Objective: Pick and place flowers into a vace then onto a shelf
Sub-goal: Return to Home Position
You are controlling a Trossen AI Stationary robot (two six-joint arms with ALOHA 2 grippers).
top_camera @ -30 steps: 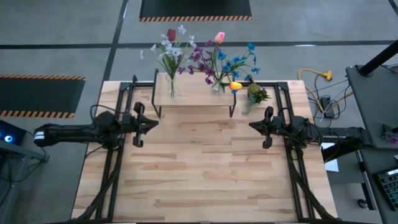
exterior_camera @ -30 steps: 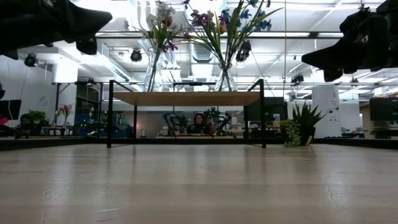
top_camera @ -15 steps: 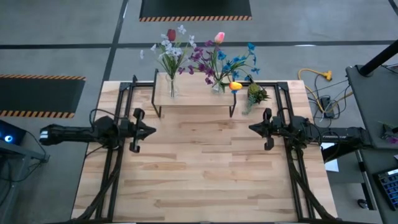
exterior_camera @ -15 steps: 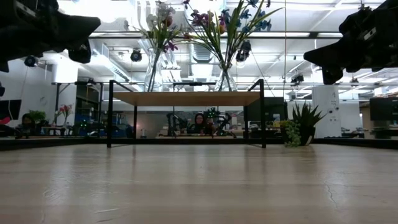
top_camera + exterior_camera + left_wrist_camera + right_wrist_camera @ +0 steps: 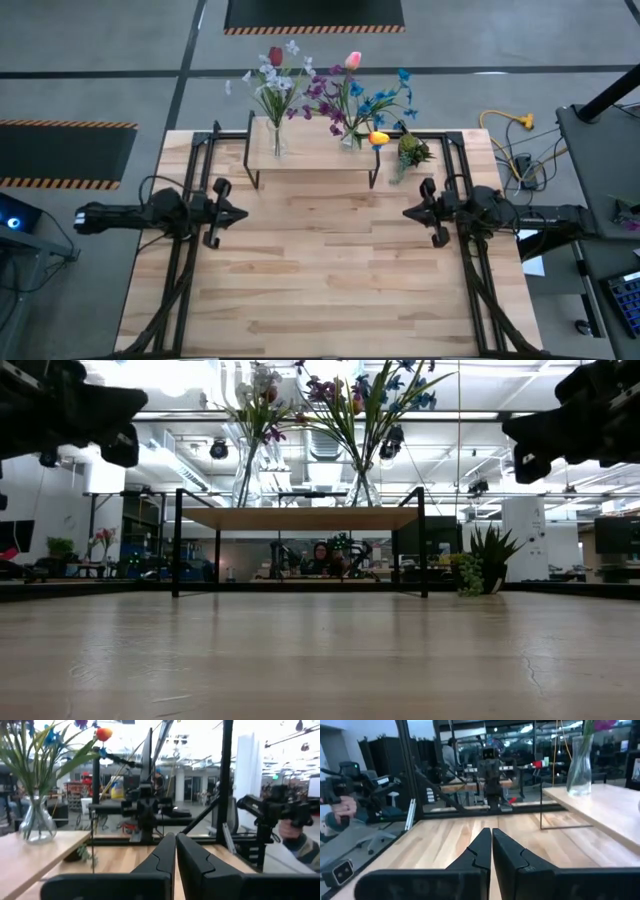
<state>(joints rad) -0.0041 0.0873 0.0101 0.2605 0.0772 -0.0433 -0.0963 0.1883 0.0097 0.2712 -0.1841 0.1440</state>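
Flowers [image 5: 330, 95] stand in clear vases [image 5: 277, 140] on the shelf [image 5: 312, 152]. Left gripper [image 5: 238, 212] and right gripper [image 5: 408, 212] hover in front of the shelf, well apart from it, both empty with fingers pressed together. Judgement: retract slowly and level, away from the shelf legs.

Flowers [image 5: 330, 390] cut off (low view's top edge).
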